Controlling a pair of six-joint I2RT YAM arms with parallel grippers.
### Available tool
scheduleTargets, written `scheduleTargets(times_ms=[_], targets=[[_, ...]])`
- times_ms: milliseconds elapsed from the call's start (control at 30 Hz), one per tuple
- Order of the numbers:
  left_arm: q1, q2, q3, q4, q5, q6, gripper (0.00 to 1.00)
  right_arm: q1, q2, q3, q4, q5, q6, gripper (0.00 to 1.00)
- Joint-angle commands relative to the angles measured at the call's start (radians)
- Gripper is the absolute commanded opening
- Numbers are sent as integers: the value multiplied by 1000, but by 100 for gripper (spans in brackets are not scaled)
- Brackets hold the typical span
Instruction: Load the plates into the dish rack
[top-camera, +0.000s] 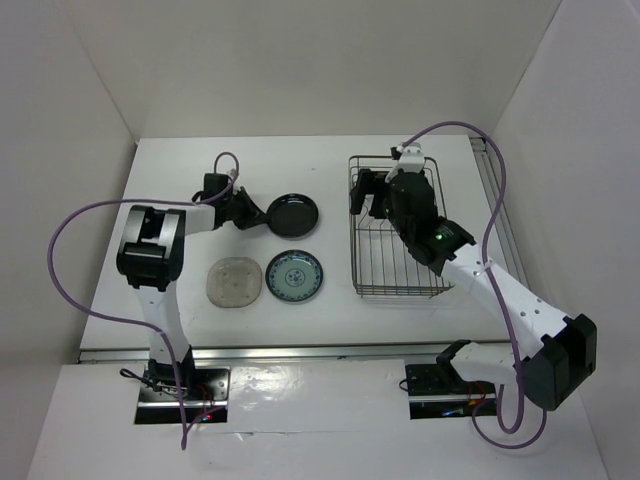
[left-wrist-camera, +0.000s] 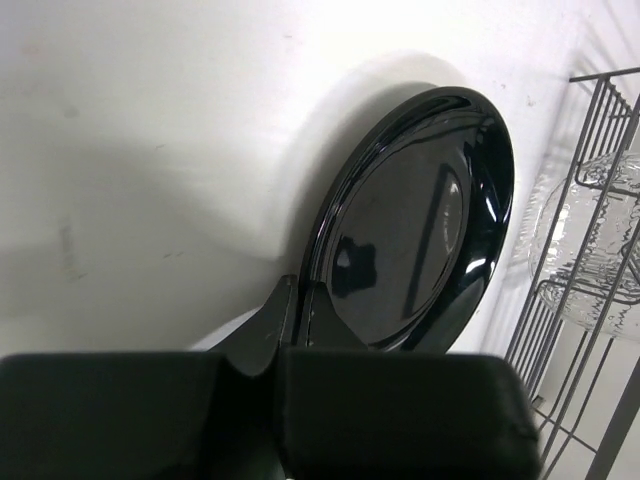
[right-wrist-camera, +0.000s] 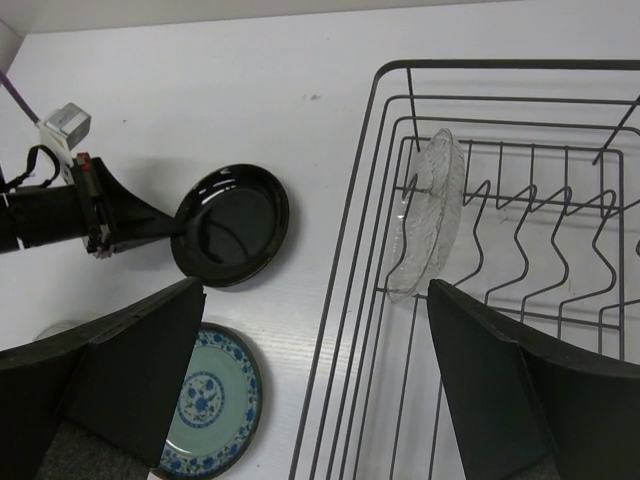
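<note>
Left wrist: gripper (left-wrist-camera: 299, 312) on black plate (left-wrist-camera: 420, 230)

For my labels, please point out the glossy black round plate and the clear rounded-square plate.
Glossy black round plate (right-wrist-camera: 232, 225): right wrist view, on its centre.
Clear rounded-square plate (right-wrist-camera: 430, 215): right wrist view, on its middle.

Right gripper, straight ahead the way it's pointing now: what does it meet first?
Open right gripper would likely meet the dish rack's side wires first, beside the upright clear plate; depth is unclear.

L arm (top-camera: 195, 218) stretched fwd, L hand (top-camera: 258, 213) pinched shut; R hand (top-camera: 369, 197) wide open.
</note>
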Motion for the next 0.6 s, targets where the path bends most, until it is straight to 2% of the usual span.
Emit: scheduleTargets(times_ms=[0, 133, 167, 300, 433, 567], targets=[[24, -45, -44, 11, -2, 0, 0, 7, -17, -16, 53, -44, -28, 99], [24, -221, -53, -11, 7, 23, 0, -28, -3, -16, 123, -203, -68, 99], [24, -314, -66, -20, -10, 42, 0, -28, -3, -27, 144, -232, -80, 99], [24, -525, -84, -69, -9, 94, 0, -46, 27, -36, 204, -357, -117, 99], [24, -651, -104, -57, 97, 105, 0, -57, 86, -25, 261, -455, -148, 99], [14, -693, -93, -51, 166, 105, 0, -97, 109, -25, 332, -578, -139, 99]])
